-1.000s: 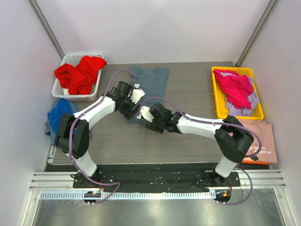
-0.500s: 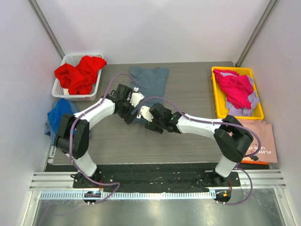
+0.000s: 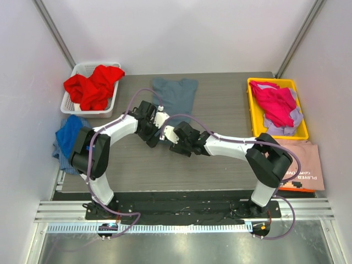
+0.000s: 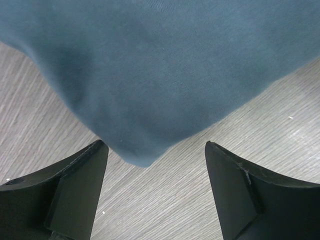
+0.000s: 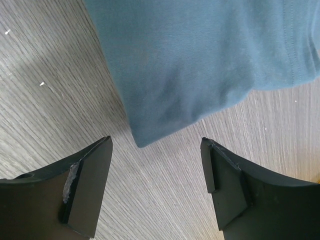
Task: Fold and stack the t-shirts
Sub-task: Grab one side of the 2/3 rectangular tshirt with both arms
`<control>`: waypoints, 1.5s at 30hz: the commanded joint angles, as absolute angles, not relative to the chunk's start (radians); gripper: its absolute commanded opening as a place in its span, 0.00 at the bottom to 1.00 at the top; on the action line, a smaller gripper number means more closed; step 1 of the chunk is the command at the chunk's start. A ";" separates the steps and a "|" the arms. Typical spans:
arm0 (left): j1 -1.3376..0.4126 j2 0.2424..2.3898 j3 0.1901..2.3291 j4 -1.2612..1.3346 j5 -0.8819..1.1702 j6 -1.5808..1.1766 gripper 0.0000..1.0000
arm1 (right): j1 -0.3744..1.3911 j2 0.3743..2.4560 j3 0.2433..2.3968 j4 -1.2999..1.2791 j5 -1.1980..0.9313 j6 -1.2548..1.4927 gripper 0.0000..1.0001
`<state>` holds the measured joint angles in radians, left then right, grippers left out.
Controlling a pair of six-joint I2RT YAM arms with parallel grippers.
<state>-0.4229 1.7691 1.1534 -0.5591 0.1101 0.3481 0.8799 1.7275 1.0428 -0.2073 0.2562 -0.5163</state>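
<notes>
Blue-grey t-shirt (image 3: 175, 94) lies flat on the bench (image 3: 231, 159), left of centre, long axis near-to-far. Left gripper (image 4: 156, 160) and right gripper (image 5: 156, 150) both gape empty, one near hem corner just ahead of each; neither arm looks nearer

You have slate blue-grey shirt (image 3: 175, 96) lying flat on table (image 3: 220, 165), far centre, folded narrow, sleeves at far end, near corner rounded on wood. Red shirt (image 3: 93, 85) crumpled, heaped in white basket (image 3: 67, 104), far left. Magenta shirt (image 3: 278, 104) bunched in yellow tray (image 3: 256, 124), far right. Royal blue shirt (image 3: 69, 135) crumpled at table's left edge. Pale pink shirt (image 3: 308, 157) flat, near right, lettering showing.
</notes>
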 commanded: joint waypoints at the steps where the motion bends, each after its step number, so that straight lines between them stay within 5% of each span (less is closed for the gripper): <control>1: -0.413 1.787 1.180 -0.561 0.118 0.362 0.83 | 0.884 1.746 1.083 -0.181 0.249 -0.515 0.77; 10: -0.388 1.809 1.195 -0.552 0.129 0.368 0.78 | 0.885 1.776 1.103 -0.179 0.242 -0.522 0.63; 16: -0.388 1.856 1.233 -0.574 0.159 0.365 0.65 | 0.885 1.798 1.117 -0.181 0.244 -0.525 0.45; 29: -0.387 1.888 1.259 -0.601 0.190 0.357 0.46 | 0.885 1.821 1.127 -0.181 0.253 -0.526 0.27; 33: -0.387 1.891 1.270 -0.610 0.198 0.360 0.41 | 0.885 1.830 1.131 -0.183 0.256 -0.528 0.14; 35: -0.388 1.894 1.273 -0.620 0.199 0.362 0.34 | 0.885 1.830 1.127 -0.187 0.258 -0.526 0.01; 42: -0.387 1.858 1.246 -0.638 0.190 0.373 0.00 | 0.885 1.793 1.126 -0.238 0.215 -0.502 0.01; 45: -0.388 1.827 1.230 -0.653 0.193 0.371 0.00 | 0.896 1.766 1.123 -0.276 0.198 -0.495 0.01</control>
<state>-0.3920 1.8801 1.2469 -0.6010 0.1844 0.3687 0.8803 1.8259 1.0924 -0.2211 0.2306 -0.5190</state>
